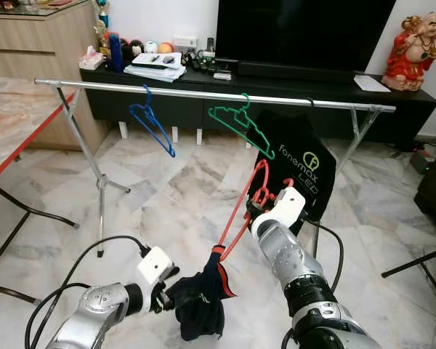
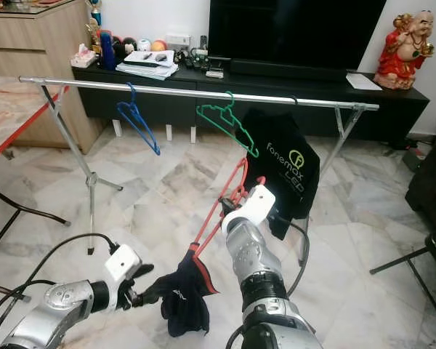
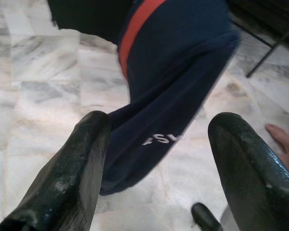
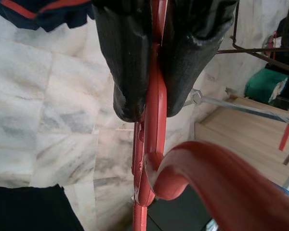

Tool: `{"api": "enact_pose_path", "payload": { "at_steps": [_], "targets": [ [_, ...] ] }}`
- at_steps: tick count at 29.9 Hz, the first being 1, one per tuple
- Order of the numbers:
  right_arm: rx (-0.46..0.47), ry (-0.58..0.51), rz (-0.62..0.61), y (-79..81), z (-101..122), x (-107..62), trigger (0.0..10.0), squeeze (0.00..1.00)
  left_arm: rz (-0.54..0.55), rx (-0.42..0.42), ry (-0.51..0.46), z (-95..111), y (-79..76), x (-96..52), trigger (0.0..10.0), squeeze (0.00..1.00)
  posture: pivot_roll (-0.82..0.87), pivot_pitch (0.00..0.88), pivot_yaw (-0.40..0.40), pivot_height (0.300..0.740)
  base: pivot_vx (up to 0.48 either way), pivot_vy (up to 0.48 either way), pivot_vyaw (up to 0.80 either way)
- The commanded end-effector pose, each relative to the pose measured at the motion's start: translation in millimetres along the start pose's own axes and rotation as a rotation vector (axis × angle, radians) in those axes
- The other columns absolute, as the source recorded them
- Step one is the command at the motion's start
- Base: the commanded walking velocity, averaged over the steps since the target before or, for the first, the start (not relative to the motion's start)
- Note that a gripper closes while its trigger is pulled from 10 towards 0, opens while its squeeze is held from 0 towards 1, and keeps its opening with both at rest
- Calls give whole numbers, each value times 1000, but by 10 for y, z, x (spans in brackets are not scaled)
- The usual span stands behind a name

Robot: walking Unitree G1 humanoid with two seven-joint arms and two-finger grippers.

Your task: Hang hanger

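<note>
My right gripper point(image 1: 264, 198) is shut on a red hanger point(image 1: 241, 207), near its hook, below the silver rail point(image 1: 203, 94). The hanger tilts down to the left, and a navy garment with a red stripe point(image 1: 200, 298) hangs from its lower end. In the right wrist view both fingers point(image 4: 127, 62) pinch the red hanger point(image 4: 154, 110). Low on the left, my left gripper point(image 1: 167, 289) stands open right beside the garment. The left wrist view has the navy cloth point(image 3: 173, 96) between its spread fingers point(image 3: 82, 159).
On the rail hang a blue hanger point(image 1: 151, 123), a green hanger point(image 1: 240, 123) and a black printed shirt point(image 1: 301, 163). Behind it stands a dark TV cabinet point(image 1: 392, 109). A red-edged table point(image 1: 14, 123) is at the left. A bare foot point(image 3: 285, 144) rests on the marble floor.
</note>
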State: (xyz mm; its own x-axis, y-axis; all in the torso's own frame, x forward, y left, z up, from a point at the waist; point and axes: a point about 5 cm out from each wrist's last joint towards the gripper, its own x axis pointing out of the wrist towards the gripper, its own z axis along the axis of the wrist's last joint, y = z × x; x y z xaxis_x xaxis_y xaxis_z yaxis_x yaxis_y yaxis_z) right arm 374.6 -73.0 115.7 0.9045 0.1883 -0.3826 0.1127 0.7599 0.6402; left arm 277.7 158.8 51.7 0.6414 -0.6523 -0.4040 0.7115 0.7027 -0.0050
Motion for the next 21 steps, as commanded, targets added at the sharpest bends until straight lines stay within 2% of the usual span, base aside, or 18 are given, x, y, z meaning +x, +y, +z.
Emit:
{"api": "enact_pose_path", "payload": {
  "at_steps": [1, 8, 15, 21],
  "targets": [
    [15, -14, 57, 241, 29, -8, 10000, 0, 9, 16, 12, -19, 10, 2, 10000, 0, -8, 12, -60, 740, 0, 0, 0],
    [28, -37, 99, 429, 159, -28, 10000, 0, -10, 21, 6, -16, -35, 89, 10000, 0, -11, 11, -67, 740, 0, 0, 0],
    [50, -33, 153, 620, 199, -81, 10000, 0, 4, 23, -9, 2, -33, 129, 10000, 0, -16, 10, -71, 740, 0, 0, 0],
    [57, -19, 184, 713, 166, -127, 10000, 0, 32, 22, -34, 56, -26, 201, 10000, 0, -24, 8, -73, 740, 0, 0, 0]
  ]
}}
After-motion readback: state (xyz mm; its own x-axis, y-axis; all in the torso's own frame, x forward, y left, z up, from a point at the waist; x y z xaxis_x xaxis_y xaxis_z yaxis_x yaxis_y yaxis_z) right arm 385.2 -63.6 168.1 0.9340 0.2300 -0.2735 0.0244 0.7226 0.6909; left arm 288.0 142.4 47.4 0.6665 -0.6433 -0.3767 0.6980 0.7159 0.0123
